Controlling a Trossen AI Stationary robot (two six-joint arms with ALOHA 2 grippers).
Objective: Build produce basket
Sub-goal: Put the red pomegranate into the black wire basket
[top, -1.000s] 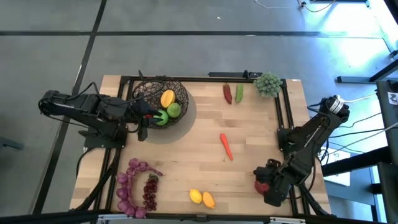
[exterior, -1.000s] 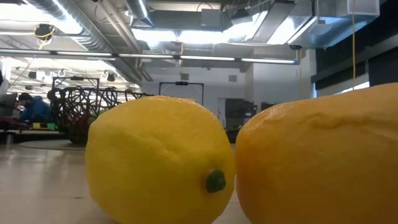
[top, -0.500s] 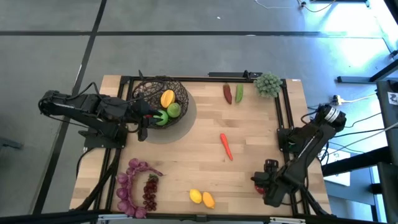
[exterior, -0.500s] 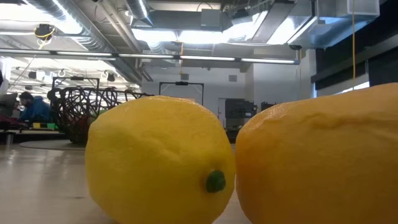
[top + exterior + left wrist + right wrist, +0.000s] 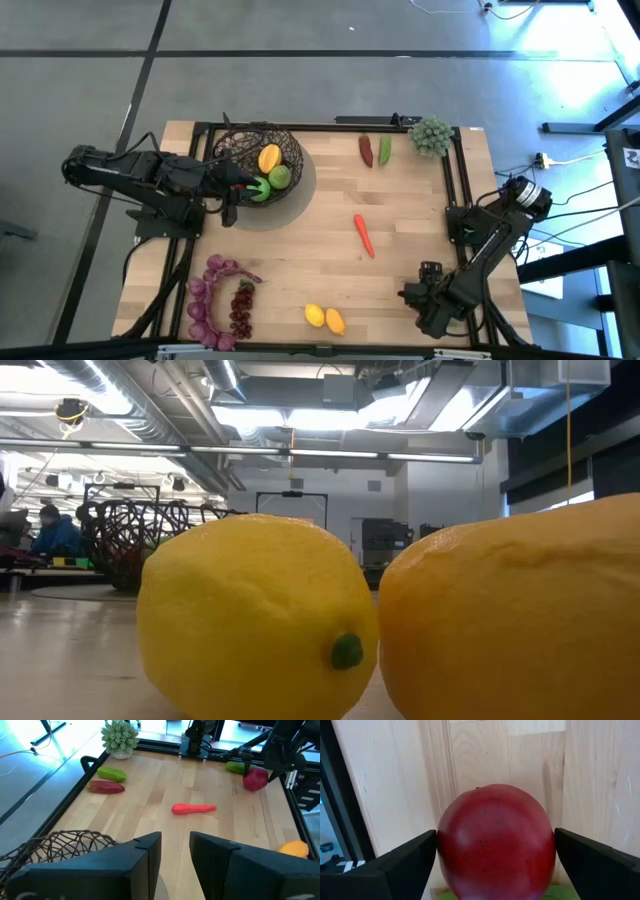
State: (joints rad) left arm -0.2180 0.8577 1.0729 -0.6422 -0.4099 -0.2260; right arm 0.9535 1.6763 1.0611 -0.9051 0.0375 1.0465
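Right gripper [image 5: 432, 300] has come down over the last second at the near right corner of the table [image 5: 410, 215]. A second ago the red pomegranate [image 5: 496, 842] showed beside it from above; now the arm covers it in the high view. Right wrist view: fingers spread wide, one on each side of the pomegranate, neither clearly touching it. A green fruit [image 5: 235, 767] lies just beside the pomegranate, seen from the left wrist.

Left gripper [image 5: 228, 197] has not moved. It rests at the near left edge of the basket [image 5: 245, 145], fingers a little apart, nothing between them.

Basket sits far left on the table. Inside: an orange-yellow mango [image 5: 269, 158] and two green fruits [image 5: 279, 177].

Not yet in the basket:
- carrot [image 5: 364, 235], mid-table
- red pepper [image 5: 366, 150] and cucumber [image 5: 385, 150], side by side at the far edge
- a lemon and an orange-yellow mango, touching, near edge
- purple grapes [image 5: 215, 300], near left

Pale-green bushy clump [image 5: 431, 134] stands at the far right corner.

Judgement: the right arm is set for a grasp on the pomegranate; closing is the step in hand. Task is early, most produce outside. The pomegranate is round and smooth, so an off-centre squeeze could roll it toward the table edge
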